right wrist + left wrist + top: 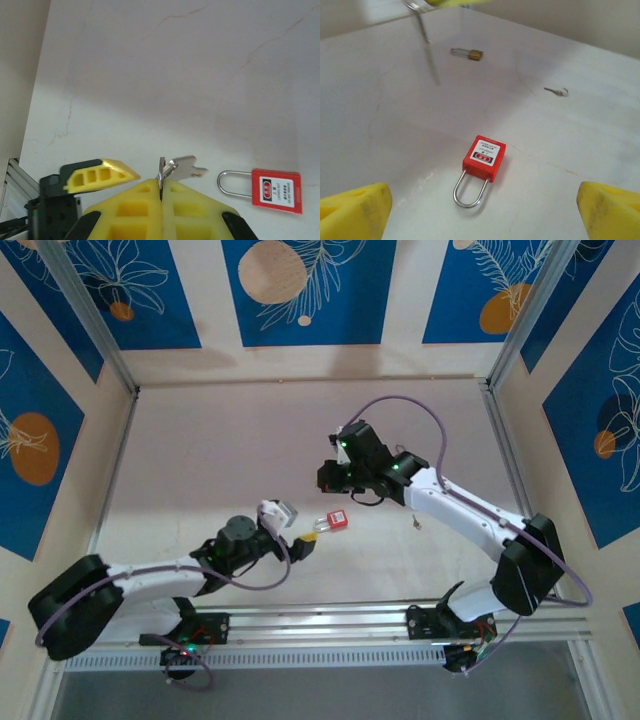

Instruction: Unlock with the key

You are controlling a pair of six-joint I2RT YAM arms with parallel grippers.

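Observation:
My right gripper (161, 189) is shut on the ring of the key (186, 168), whose silver blade sticks out to the right above the yellow fingertips. In the left wrist view the same key (427, 42) hangs thin and blurred from the top edge. The red padlock (484, 158) lies flat on the white table, shackle towards me, between the wide-apart yellow fingertips (353, 212) of my open left gripper (482, 212). From above, the red padlock (337, 521) lies just right of the left gripper (300, 543), and the right gripper (331, 478) hovers behind it.
A small brass padlock (469, 53) lies farther back on the table. Another small metal key (556, 91) lies loose to the right, also seen from above (415, 527). One left finger (99, 175) reaches in beside the right gripper. Aluminium frame posts (108, 340) bound the table.

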